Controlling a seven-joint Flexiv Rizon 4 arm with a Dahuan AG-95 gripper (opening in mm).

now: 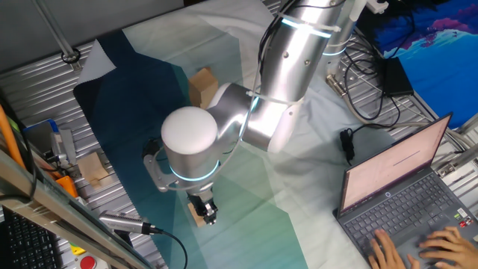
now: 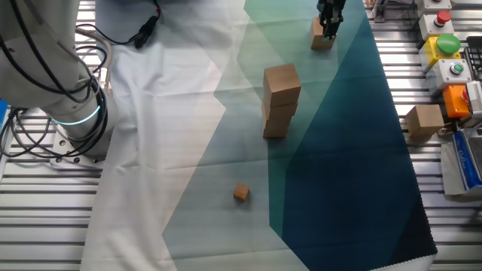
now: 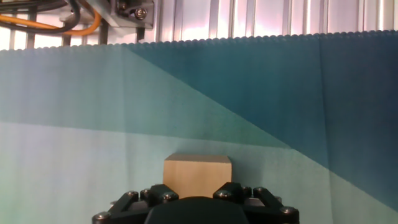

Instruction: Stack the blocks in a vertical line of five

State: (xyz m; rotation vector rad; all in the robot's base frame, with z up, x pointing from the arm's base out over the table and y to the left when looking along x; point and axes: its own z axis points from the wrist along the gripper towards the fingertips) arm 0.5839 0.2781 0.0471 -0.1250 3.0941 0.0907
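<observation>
One light-brown wooden block [image 3: 198,171] rests on the teal cloth, with my gripper [image 3: 198,190] straddling it, a black finger against each side. The same block [image 2: 322,38] lies near the cloth's far edge under the gripper [image 2: 328,27] in the other fixed view. In one fixed view, the gripper [image 1: 208,211] and block [image 1: 196,215] sit below the arm's white joint cap. A stack of blocks [image 2: 279,102], which looks three high, stands mid-cloth. The arm partly hides this stack [image 1: 202,86] in one fixed view.
A much smaller wooden cube [image 2: 241,193] lies alone on the cloth in front of the stack. A paler block [image 2: 424,120] sits off the cloth on the metal table by the button boxes [image 2: 444,45]. A laptop [image 1: 403,194] and cables [image 1: 358,90] lie to the right.
</observation>
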